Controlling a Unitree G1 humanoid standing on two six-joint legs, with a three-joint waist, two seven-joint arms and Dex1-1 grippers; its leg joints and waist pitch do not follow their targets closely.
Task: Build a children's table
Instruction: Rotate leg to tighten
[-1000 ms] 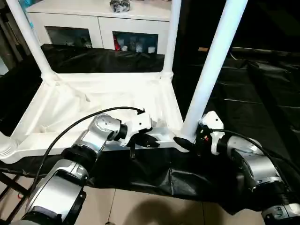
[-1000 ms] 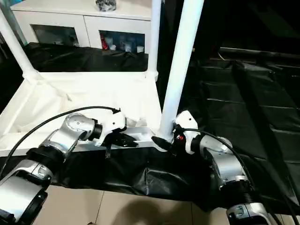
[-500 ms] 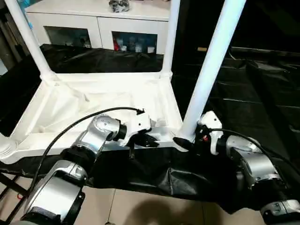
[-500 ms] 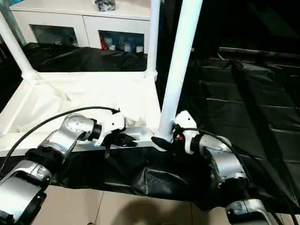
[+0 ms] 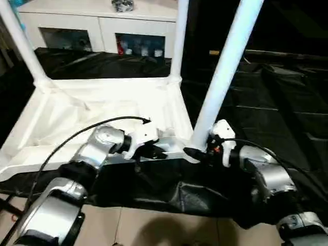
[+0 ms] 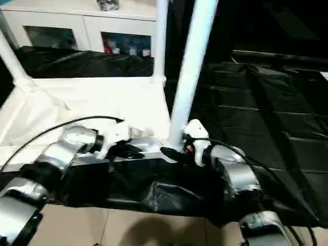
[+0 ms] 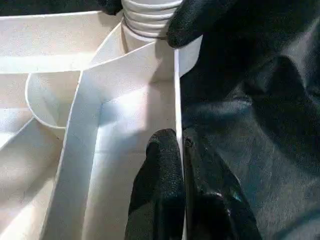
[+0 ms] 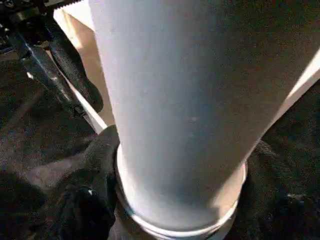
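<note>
The children's table top [image 5: 102,102] lies upside down on black cloth, ribbed underside up. Three white legs stand in its corner sockets: far left [image 5: 20,46], far right [image 5: 178,41] and near right [image 5: 225,66]. My left gripper [image 5: 154,152] is shut on the thin near rim of the top [image 7: 176,90], one finger [image 7: 160,170] inside the wall and one outside. My right gripper [image 5: 197,152] sits at the base of the near right leg [image 8: 190,100], closed around it just above the socket. One finger [image 8: 90,200] presses the leg's collar.
A white cabinet [image 5: 102,31] with glass-fronted compartments stands behind the table top. Black cloth [image 5: 266,102] covers the work surface and spreads right, hanging over the near edge. Tan floor tiles [image 5: 154,225] show below it.
My right gripper has closed in on the base of the near right leg. The left gripper keeps its hold on the rim. The camera has shifted slightly.
</note>
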